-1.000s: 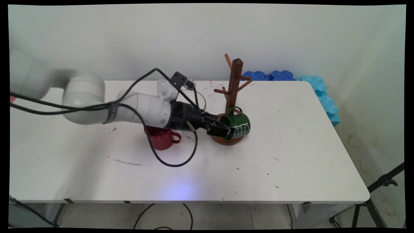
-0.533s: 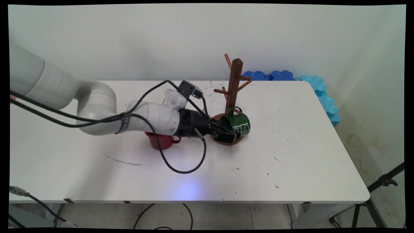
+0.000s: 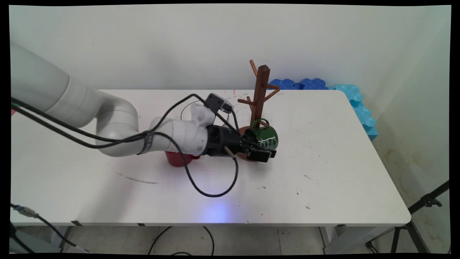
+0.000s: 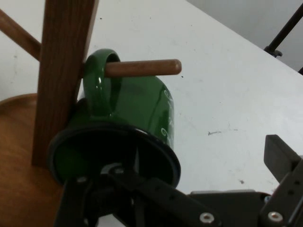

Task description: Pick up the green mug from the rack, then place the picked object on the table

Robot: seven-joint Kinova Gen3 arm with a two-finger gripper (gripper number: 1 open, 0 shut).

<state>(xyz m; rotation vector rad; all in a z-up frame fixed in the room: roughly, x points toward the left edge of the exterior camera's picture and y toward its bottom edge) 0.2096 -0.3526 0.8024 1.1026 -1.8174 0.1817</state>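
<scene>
Here the end effector [image 3: 259, 150], released, flanks the green mug's [image 3: 266, 137] rim, the mug hanging on the wooden rack's [image 3: 259, 94] peg, a red mug [image 3: 176, 159] behind on the surface [image 3: 323, 172].

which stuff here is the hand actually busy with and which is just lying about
With the hand:
- hand, low at the green mug's mouth
- green mug, hung by its handle on a low peg
- wooden mug tree

Lying about:
- red mug, partly hidden behind the arm
- blue foam pieces past the table's far right corner
</scene>
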